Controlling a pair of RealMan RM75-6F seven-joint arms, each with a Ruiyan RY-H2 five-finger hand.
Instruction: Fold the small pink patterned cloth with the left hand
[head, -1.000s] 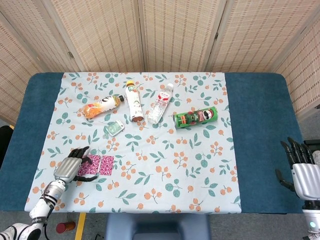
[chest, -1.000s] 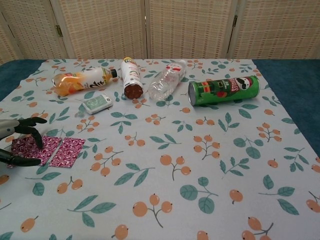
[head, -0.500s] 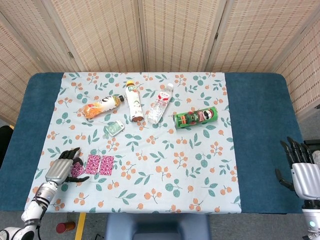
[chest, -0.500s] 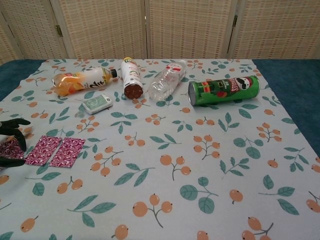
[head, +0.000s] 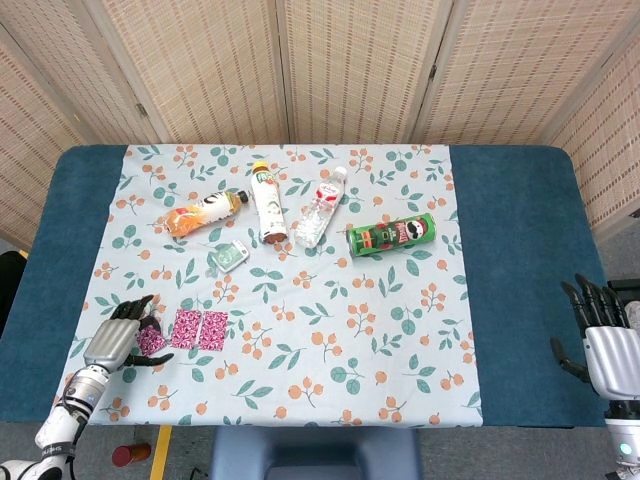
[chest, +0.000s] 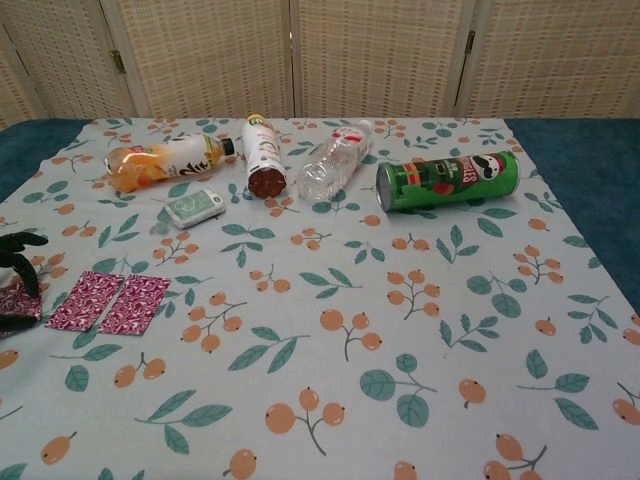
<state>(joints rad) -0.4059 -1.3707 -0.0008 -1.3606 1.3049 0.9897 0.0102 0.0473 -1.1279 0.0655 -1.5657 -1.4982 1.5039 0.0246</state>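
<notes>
Item: small pink patterned cloth (head: 186, 329), lying near the left front edge of the bench (head: 520, 290), on the leaf-and-berry tablecloth (head: 300, 300); two panels are lying flat side by side, and a third end portion is sitting at the left robot hand.
Left robot hand (head: 118, 335): sitting at the cloth's left end, dark fingers (chest: 22, 262) curling over the raised pink edge; it appears to be pinching that edge, though the contact itself is partly cut off in the chest view.
Right robot hand (head: 600, 338): hanging off the bench's right edge, fingers spread, holding nothing, well apart from everything.
Other stock: orange juice bottle (head: 205, 212), yellow-capped bottle (head: 268, 204), clear water bottle (head: 318, 208), green chip can (head: 392, 236) and a small mint-green packet (head: 231, 256), all lying at the back, well apart from the cloth.
Step in hand (judged): opening the left end out to the left, away from the flat panels.
Risk, slipping: the thin edge is likely sliding out of a shallow pinch, leaving the fold undone.
Risk, dragging: pulling sideways is likely sliding the whole cloth, or bunching the tablecloth under it.
Risk, misalignment: releasing early is likely leaving a skewed fold.
</notes>
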